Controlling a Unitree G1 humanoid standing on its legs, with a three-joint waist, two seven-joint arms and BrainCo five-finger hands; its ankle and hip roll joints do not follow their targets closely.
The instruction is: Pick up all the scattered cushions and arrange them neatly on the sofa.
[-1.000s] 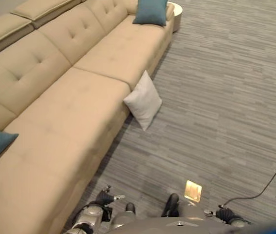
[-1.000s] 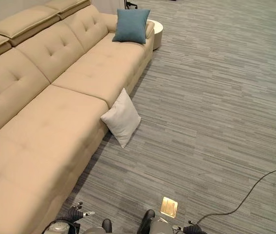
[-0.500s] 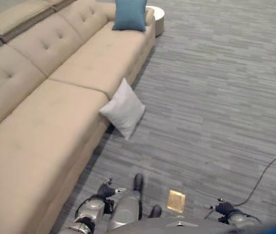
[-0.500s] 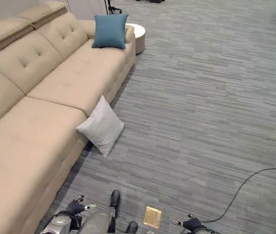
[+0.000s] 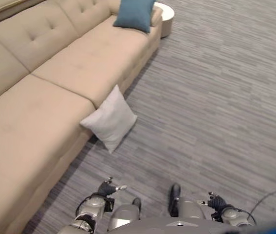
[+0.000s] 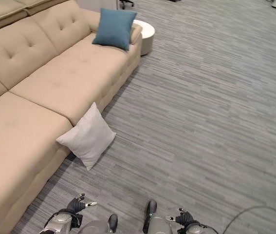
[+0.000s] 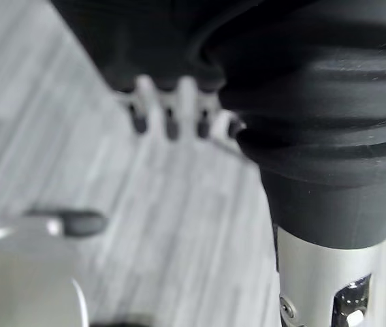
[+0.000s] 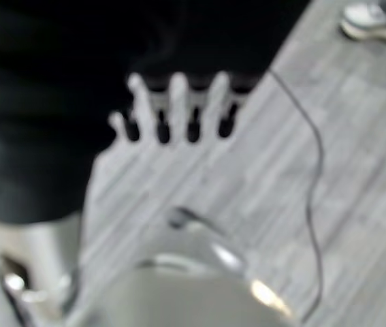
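While the left hand (image 5: 109, 187) and right hand (image 5: 214, 201) hang low with fingers relaxed, holding nothing, the white cushion (image 5: 109, 118) leans on the floor against the sofa (image 5: 40, 112). Risk: a loose pinch lets it slip back. Teal cushion (image 5: 134, 13): on the sofa's far seat.

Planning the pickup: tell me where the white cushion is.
The white cushion stands on the carpet, leaning against the sofa front, ahead of the left hand.
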